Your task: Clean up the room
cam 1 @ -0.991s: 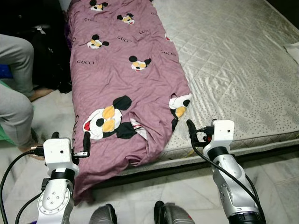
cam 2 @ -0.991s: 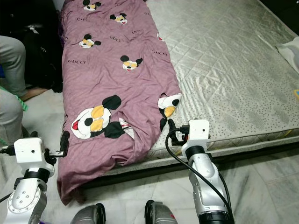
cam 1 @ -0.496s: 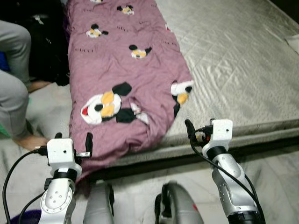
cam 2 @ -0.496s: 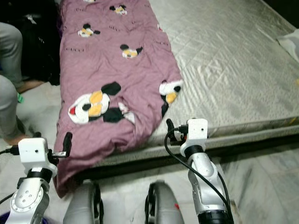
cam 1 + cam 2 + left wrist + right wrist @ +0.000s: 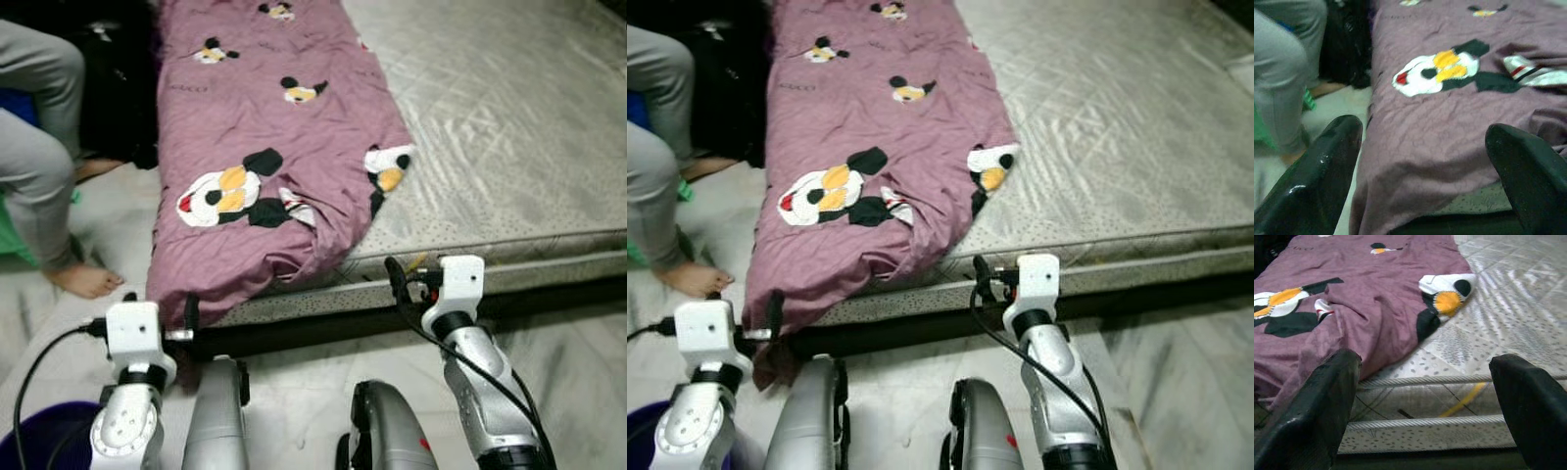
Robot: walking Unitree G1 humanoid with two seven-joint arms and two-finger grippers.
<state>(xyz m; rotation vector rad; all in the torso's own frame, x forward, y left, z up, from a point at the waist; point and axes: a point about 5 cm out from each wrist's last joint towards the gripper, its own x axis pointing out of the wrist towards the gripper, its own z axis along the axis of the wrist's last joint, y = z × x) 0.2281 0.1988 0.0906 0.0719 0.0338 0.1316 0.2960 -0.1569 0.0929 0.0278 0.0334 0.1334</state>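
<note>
Cover: purple cartoon-mouse printed cloth cover (image 5: 274, 147) lies lengthwise on grey quilted mattress (image 5: 509, 127), its near corner hanging over the edge.
Left gripper (image 5: 1425, 161): fingers apart, before the hanging corner.
Right gripper (image 5: 1425, 396): fingers apart, before the mattress edge.

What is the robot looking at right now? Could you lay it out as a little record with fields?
place: bedside, pale tiled floor
bed: bare quilted mattress
main item: purple cartoon-print blanket, spread along the mattress's left side, its near corner drooping over the edge toward the floor
left hand: open, fingers either side of the drooping corner, not touching it
right hand: open, facing the mattress edge, holding nothing
person: grey-trousered legs, one bare foot on the floor, left of the bed
other: dark blue rim by the left arm
</note>
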